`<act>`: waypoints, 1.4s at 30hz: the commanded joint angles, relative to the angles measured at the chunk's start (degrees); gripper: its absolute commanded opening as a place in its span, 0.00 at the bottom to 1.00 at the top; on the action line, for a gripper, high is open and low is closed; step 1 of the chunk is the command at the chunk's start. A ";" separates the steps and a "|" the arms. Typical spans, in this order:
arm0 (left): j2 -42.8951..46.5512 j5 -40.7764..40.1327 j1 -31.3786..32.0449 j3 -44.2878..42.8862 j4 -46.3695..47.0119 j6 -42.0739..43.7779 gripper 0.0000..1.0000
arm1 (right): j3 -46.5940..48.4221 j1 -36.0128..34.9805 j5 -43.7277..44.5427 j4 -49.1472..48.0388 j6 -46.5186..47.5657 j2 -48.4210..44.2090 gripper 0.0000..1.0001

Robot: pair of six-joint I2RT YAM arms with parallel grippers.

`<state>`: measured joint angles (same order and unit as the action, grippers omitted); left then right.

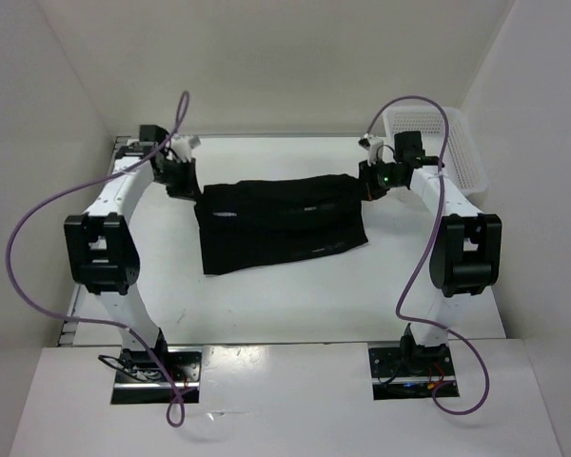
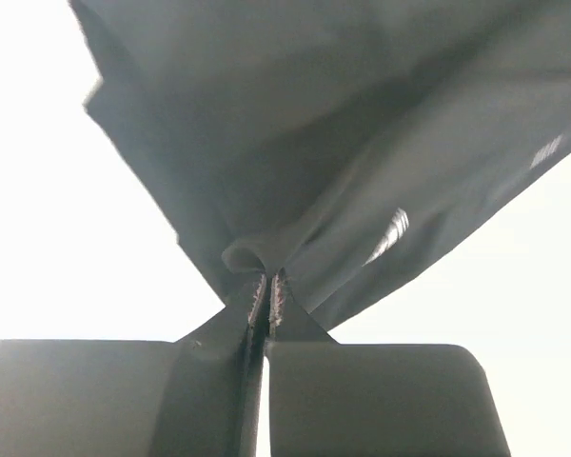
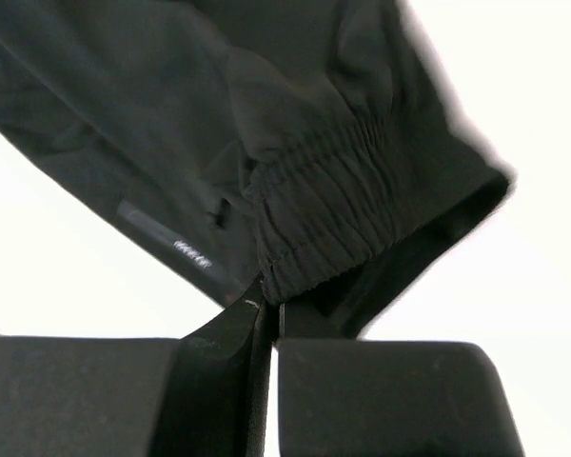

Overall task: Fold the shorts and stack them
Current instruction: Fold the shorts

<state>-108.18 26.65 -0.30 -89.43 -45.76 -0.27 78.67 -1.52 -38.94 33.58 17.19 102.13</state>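
Black shorts pinched at both upper corners, centre of the top view.

Fabric is spread wide over the white table, its top edge running between the two arms and its lower edge slanting down toward the left of the frame. The left gripper is at the garment's upper-left corner. Its wrist view shows the fingers pressed together on a bunched fold, with cloth fanning up and to the right from the pinch. A pale streak shows on that cloth. The right gripper is at the upper-right corner, clamped on the gathered elastic waistband. Cannot tell whether the top edge is off the table. A white mesh basket sits at upper right, beyond the right arm and apart from the shorts.
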 commanded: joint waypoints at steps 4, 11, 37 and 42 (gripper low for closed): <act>13.60 -2.13 0.55 2.83 -0.73 0.27 0.00 | 4.39 -0.41 4.65 9.02 18.91 -2.36 0.00; 19.32 -3.45 2.75 20.05 -0.74 0.27 0.00 | -5.89 -1.03 9.84 12.91 27.72 -5.10 0.00; 18.54 -6.44 2.24 22.47 -4.60 0.27 0.42 | -10.57 -3.23 24.27 18.53 35.99 -15.54 1.00; 13.18 -5.91 1.17 12.36 -0.57 0.27 0.46 | -6.61 -3.23 21.01 19.94 33.79 -16.17 0.97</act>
<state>-92.29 19.22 0.86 -72.93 -49.10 -0.23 68.31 -4.54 -16.10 51.42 51.66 87.64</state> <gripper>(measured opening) 0.454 0.982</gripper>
